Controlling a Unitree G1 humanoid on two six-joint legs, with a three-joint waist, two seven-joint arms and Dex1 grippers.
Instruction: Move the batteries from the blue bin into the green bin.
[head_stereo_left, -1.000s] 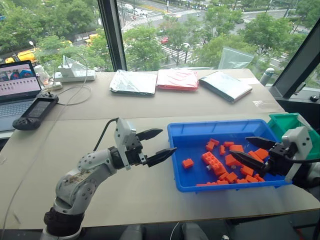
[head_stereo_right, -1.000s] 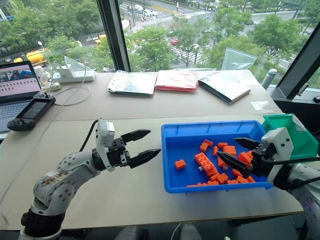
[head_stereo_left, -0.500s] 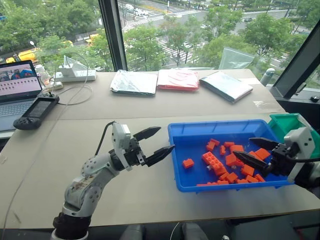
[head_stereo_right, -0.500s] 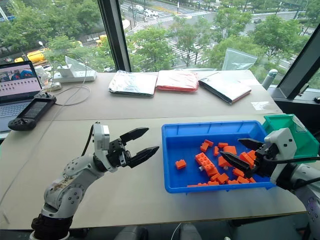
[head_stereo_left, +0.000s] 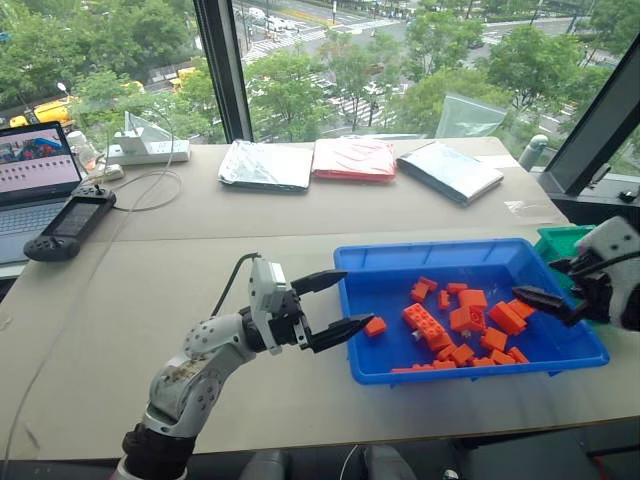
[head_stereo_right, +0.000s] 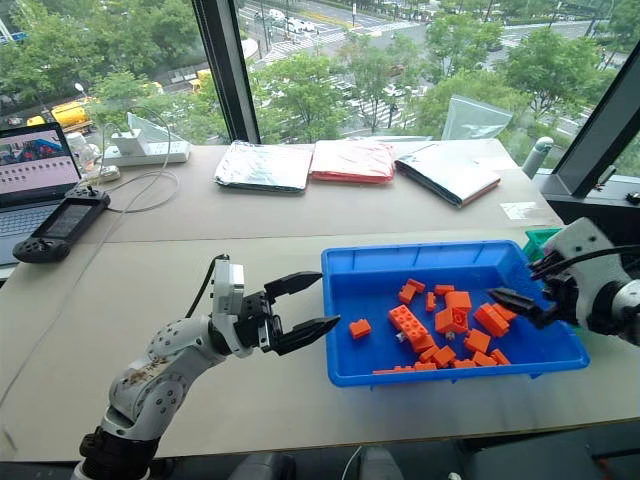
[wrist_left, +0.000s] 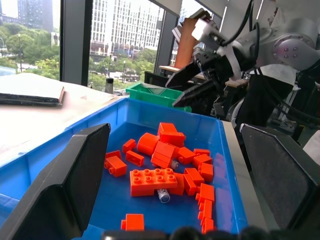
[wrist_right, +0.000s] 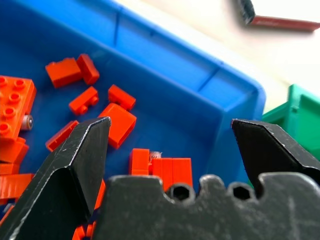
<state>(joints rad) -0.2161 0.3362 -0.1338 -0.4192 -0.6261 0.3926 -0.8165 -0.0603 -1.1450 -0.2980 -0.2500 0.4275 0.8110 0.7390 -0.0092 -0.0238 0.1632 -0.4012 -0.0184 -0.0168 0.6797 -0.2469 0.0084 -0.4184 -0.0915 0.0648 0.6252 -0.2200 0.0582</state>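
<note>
**Risk of a wrong pick: batteries buried among orange bricks**

Nearest the robot, the left gripper was found level at the middle of the blue bin's left side, with its fingers spread and nothing between them. One finger was seen above the bin's left rim, so a careless advance could be expected to strike the wall and push the shallow bin across the worktop.

Inside the blue bin, a heap of orange bricks was observed toward the right half. Only two small grey cylinders, judged to be batteries, were made out, one lying against the large studded brick. A grasp there was judged likely to close on a brick instead, or to roll the cylinder away under the pile. Other batteries, if present, could not be seen among the bricks.

At the bin's right end, the right gripper was seen above the rim, fingers spread wide and empty. The two arms were well apart, but a joint reach into the pile could bring them into contact.

Farther right, the green bin stood just beside the blue bin and was partly hidden by the right arm; a release made without sight of it might land on the worktop.
</note>
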